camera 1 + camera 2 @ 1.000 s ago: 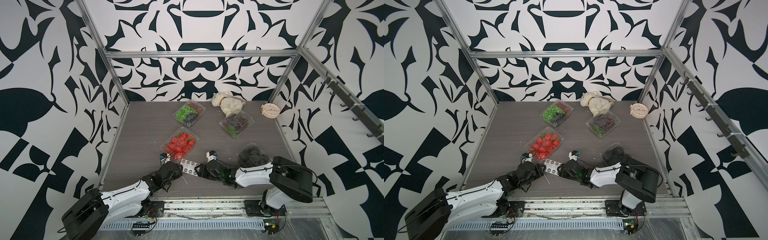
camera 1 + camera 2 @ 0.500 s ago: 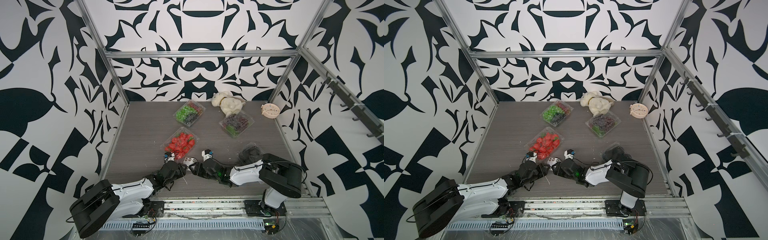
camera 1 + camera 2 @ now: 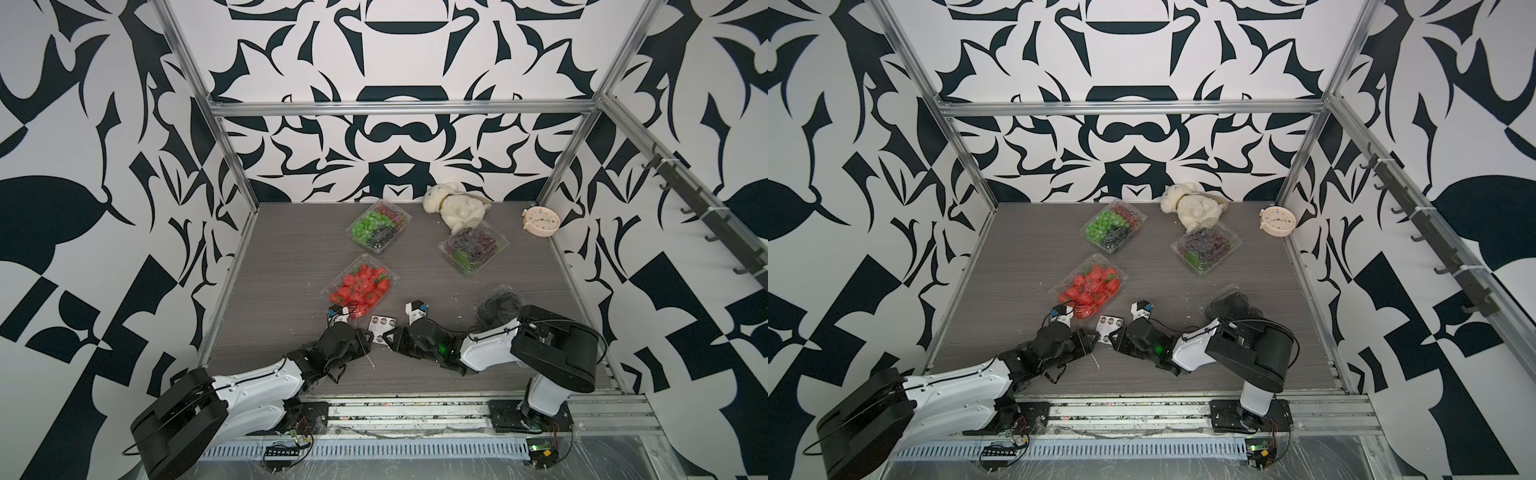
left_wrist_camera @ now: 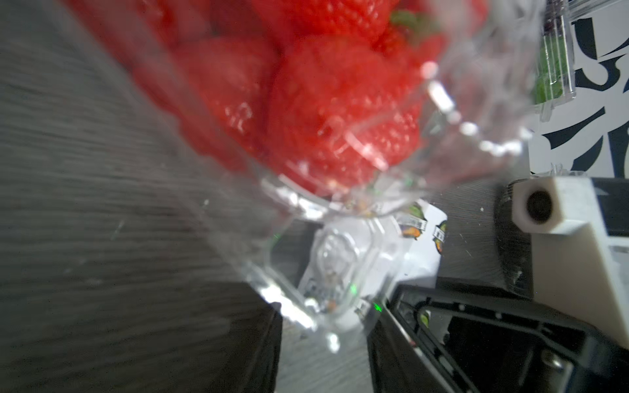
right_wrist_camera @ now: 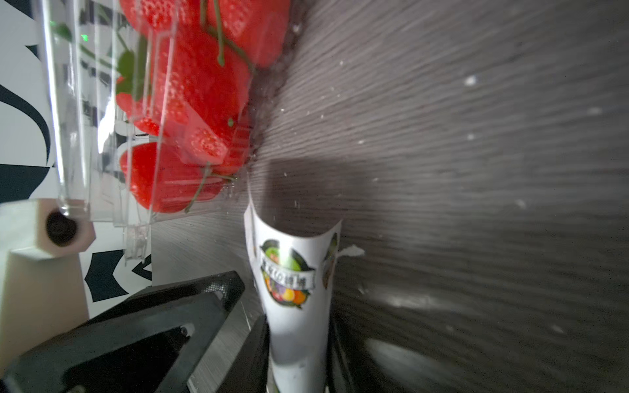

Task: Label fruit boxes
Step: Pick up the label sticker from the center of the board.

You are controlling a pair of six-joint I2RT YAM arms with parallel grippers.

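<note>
Right wrist, strawb box (image 5: pixel 177 102) near R jaws

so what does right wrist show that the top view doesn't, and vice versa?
Right wrist only: the sticker sheet curls out of the right gripper, pinched in its jaws, with a fruit label's artwork clear.
Top view only: the greener grape box, the darker grape box, the avocado box, and the plush toy and clock at the back.
Both: the strawberry box, the sticker sheet beside it, and the table.
</note>
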